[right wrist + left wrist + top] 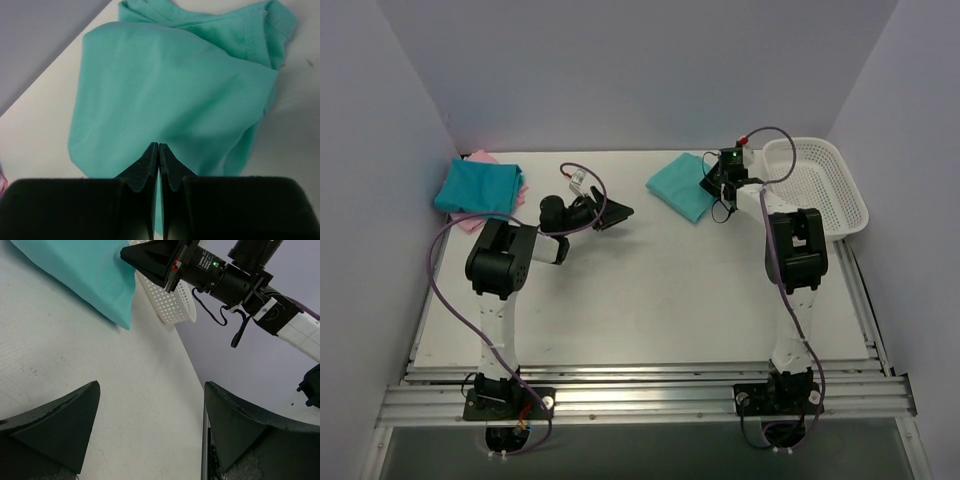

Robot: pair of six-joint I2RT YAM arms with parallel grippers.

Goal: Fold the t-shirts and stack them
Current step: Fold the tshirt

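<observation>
Our right hand (158,146) sits closed, tips on the light teal-green shirt (165,85); our left hand (151,390) hovers open.

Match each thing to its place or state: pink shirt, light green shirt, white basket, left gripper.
Column one:
1 pink shirt
2 light green shirt
3 white basket
4 left gripper

Column two:
A jaws open
B far right of the table
C under the darker teal shirt
D at the tips of the shut right gripper

Pairs: 1-C, 2-D, 3-B, 4-A
</observation>
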